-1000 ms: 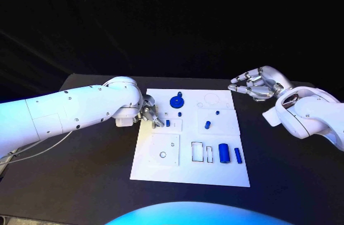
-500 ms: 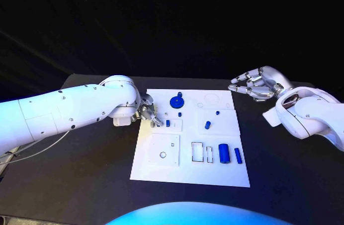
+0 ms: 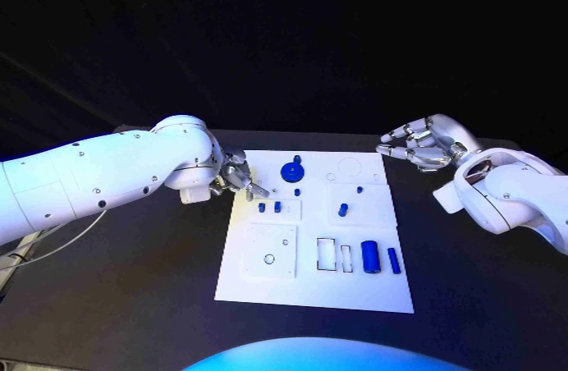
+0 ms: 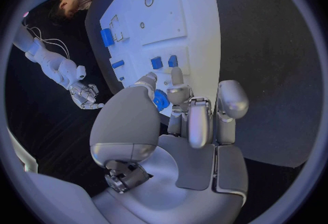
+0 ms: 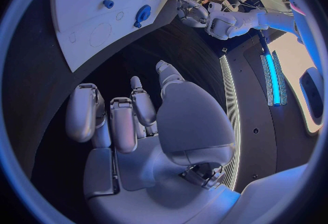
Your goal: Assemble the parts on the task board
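Board: the flat white rectangular task board (image 3: 313,260) lies in the middle of the black desk (image 3: 142,281), its long side running away from the robot.
Parts: a round blue disc part (image 3: 290,171) sits near the board's far edge; two short blue pegs (image 3: 270,208) stand just nearer than the disc; a small blue peg (image 3: 342,209) stands at mid-board; a fat blue cylinder (image 3: 369,254) and a slim blue bar (image 3: 393,258) lie side by side toward the board's near right corner.
Empty seats: two outlined rectangular slots (image 3: 332,253) beside the cylinder and a round hole (image 3: 270,258) in the board's near left panel show nothing in them.
Left hand: the silver left hand (image 3: 237,180) hovers at the board's far left edge, fingers pinched closed, nothing held.
Right hand: the silver right hand (image 3: 423,144) hangs off the board's far right corner, fingers half curled and apart, holding nothing.
Progress: judged partway; several pieces stand seated, while the cylinder and bar appear to be waiting loose.
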Motion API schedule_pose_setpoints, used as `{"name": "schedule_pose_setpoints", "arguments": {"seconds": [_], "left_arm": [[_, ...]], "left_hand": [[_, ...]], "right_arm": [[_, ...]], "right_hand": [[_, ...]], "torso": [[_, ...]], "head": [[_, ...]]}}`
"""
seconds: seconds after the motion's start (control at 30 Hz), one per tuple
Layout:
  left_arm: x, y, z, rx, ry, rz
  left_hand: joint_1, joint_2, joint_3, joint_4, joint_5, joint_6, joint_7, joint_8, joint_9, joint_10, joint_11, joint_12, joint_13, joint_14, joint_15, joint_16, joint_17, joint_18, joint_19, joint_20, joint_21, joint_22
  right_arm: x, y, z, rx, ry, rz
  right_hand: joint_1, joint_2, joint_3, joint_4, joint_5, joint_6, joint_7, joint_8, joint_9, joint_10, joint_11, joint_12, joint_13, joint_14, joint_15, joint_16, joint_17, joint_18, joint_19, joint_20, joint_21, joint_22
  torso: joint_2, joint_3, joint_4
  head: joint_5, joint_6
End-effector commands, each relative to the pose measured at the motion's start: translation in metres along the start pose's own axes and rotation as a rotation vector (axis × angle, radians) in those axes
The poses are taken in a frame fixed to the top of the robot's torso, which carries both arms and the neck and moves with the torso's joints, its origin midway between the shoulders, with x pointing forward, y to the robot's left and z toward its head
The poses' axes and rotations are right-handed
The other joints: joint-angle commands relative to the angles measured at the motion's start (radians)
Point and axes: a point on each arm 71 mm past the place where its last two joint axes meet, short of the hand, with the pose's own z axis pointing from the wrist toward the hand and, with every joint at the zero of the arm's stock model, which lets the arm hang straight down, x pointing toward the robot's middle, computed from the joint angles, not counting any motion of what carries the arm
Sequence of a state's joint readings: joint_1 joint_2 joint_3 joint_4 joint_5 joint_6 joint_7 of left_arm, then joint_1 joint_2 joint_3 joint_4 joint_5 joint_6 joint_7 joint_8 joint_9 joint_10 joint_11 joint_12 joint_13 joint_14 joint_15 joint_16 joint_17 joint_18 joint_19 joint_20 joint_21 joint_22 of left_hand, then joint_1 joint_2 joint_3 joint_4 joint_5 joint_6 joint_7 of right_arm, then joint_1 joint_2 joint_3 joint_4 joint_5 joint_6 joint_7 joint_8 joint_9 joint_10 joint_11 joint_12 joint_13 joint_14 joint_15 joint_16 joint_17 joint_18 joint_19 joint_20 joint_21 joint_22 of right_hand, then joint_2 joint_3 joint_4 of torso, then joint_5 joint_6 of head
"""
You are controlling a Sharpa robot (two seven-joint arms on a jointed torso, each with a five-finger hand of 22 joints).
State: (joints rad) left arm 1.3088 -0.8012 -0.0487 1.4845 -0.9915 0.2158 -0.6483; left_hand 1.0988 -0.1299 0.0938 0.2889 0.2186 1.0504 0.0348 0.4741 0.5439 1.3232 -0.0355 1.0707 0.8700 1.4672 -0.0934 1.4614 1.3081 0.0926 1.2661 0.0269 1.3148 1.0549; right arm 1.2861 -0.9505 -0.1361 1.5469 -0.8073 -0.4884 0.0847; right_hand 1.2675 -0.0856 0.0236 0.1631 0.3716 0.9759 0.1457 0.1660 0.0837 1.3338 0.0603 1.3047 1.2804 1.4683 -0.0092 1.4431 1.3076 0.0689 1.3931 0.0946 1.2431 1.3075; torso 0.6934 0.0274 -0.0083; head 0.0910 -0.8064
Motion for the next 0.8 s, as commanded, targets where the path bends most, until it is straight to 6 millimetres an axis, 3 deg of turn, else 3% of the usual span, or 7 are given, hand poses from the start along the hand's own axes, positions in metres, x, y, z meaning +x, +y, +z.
{"name": "schedule_pose_setpoints", "arguments": {"seconds": [0.03, 0.1, 0.17, 0.23, 0.33, 0.5, 0.8], "left_arm": [[-0.002, -0.004, -0.003, 0.047, -0.026, -0.129], [-0.004, -0.005, -0.005, 0.085, -0.049, -0.186], [-0.009, -0.011, -0.007, 0.171, -0.111, -0.254], [-0.012, -0.017, -0.009, 0.256, -0.179, -0.288], [-0.014, -0.027, -0.011, 0.375, -0.286, -0.284], [-0.010, -0.045, -0.015, 0.583, -0.475, -0.174], [0.015, -0.066, -0.005, 0.662, -0.573, 0.122]], "left_hand": [[0.023, 0.003, -0.030, 0.001, 0.003, -0.037, 0.012, -0.015, -0.006, -0.072, 0.012, -0.098, -0.123, 0.057, 0.013, -0.010, 0.083, 0.030, -0.045, 0.005, -0.046, -0.073], [0.055, 0.010, -0.052, 0.001, 0.002, -0.087, 0.039, -0.036, -0.018, -0.181, 0.039, -0.211, -0.241, 0.019, 0.037, -0.069, 0.006, 0.063, -0.172, 0.021, -0.170, -0.262], [0.117, 0.034, -0.042, -0.009, 0.003, -0.137, 0.066, -0.063, -0.040, -0.255, 0.063, -0.259, -0.270, -0.048, 0.057, -0.178, -0.139, 0.086, -0.259, 0.035, -0.263, -0.388], [0.202, 0.055, -0.009, -0.021, 0.004, -0.160, 0.084, -0.081, -0.065, -0.333, 0.083, -0.319, -0.310, -0.121, 0.077, -0.279, -0.264, 0.088, -0.291, 0.050, -0.313, -0.419], [0.326, 0.049, 0.054, -0.050, 0.007, -0.168, 0.101, -0.099, -0.102, -0.387, 0.103, -0.393, -0.377, -0.323, 0.100, -0.550, -0.561, 0.088, -0.340, 0.074, -0.399, -0.467], [0.445, 0.000, 0.161, -0.092, 0.009, -0.144, 0.108, -0.116, -0.165, -0.382, 0.114, -0.490, -0.493, -0.345, 0.108, -0.617, -0.636, 0.091, -0.337, 0.087, -0.458, -0.505], [0.413, -0.078, 0.162, -0.069, 0.006, -0.126, 0.092, -0.179, -0.246, -0.362, 0.121, -0.615, -0.619, -0.358, 0.117, -0.634, -0.684, 0.091, -0.342, 0.101, -0.499, -0.528]], "right_arm": [[0.000, 0.000, 0.000, -0.007, -0.003, 0.000], [0.000, 0.000, 0.000, -0.007, -0.003, 0.000], [0.000, 0.000, 0.000, -0.009, -0.005, 0.000], [0.000, 0.000, 0.000, -0.010, -0.007, 0.000], [0.000, 0.000, 0.000, -0.011, -0.010, 0.000], [0.000, -0.001, -0.001, -0.015, -0.016, 0.003], [-0.001, -0.001, -0.002, -0.018, -0.024, 0.007]], "right_hand": [[-0.002, 0.008, -0.006, 0.001, 0.006, 0.000, -0.004, 0.005, 0.001, 0.000, -0.002, 0.000, 0.000, 0.054, -0.006, -0.004, 0.073, 0.011, -0.008, -0.002, -0.003, 0.049], [-0.002, 0.008, -0.006, 0.001, 0.006, 0.000, -0.004, 0.005, 0.001, 0.000, -0.002, 0.000, 0.000, 0.054, -0.006, -0.004, 0.073, 0.011, -0.008, -0.002, -0.003, 0.049], [-0.002, 0.008, -0.006, 0.001, 0.006, 0.000, -0.004, 0.005, 0.001, 0.000, -0.002, 0.000, 0.000, 0.054, -0.006, -0.004, 0.073, 0.011, -0.008, -0.002, -0.003, 0.049], [-0.002, 0.008, -0.007, 0.002, 0.007, 0.000, -0.004, 0.005, 0.001, -0.004, -0.002, -0.004, -0.004, 0.053, -0.006, -0.006, 0.069, 0.012, -0.009, -0.002, -0.007, 0.047], [-0.002, 0.008, -0.007, 0.002, 0.007, 0.000, -0.004, 0.005, 0.001, -0.007, -0.002, -0.008, -0.008, 0.053, -0.006, -0.007, 0.069, 0.012, -0.010, -0.002, -0.009, 0.046], [0.003, 0.011, -0.006, 0.001, 0.009, -0.001, -0.005, 0.007, 0.001, -0.037, -0.002, -0.042, -0.045, 0.052, -0.006, -0.011, 0.063, 0.014, -0.014, -0.002, -0.017, 0.041], [0.014, 0.017, -0.012, 0.004, 0.010, -0.005, -0.006, 0.013, 0.000, -0.114, -0.005, -0.154, -0.162, 0.038, -0.009, -0.058, 0.010, 0.025, -0.038, -0.005, -0.076, 0.007]], "torso": [[0.001, -0.0007, 0.0008], [0.002, -0.0011, 0.0002], [0.000, -0.0006, 0.0006], [0.000, 0.0000, 0.0013], [0.001, -0.0010, 0.0012], [0.001, -0.0023, -0.0003], [0.001, -0.0002, -0.0007]], "head": [[-0.003, 0.003], [-0.004, 0.004], [-0.006, 0.005], [-0.008, 0.006], [-0.014, 0.011], [-0.022, 0.016], [-0.033, 0.021]]}}
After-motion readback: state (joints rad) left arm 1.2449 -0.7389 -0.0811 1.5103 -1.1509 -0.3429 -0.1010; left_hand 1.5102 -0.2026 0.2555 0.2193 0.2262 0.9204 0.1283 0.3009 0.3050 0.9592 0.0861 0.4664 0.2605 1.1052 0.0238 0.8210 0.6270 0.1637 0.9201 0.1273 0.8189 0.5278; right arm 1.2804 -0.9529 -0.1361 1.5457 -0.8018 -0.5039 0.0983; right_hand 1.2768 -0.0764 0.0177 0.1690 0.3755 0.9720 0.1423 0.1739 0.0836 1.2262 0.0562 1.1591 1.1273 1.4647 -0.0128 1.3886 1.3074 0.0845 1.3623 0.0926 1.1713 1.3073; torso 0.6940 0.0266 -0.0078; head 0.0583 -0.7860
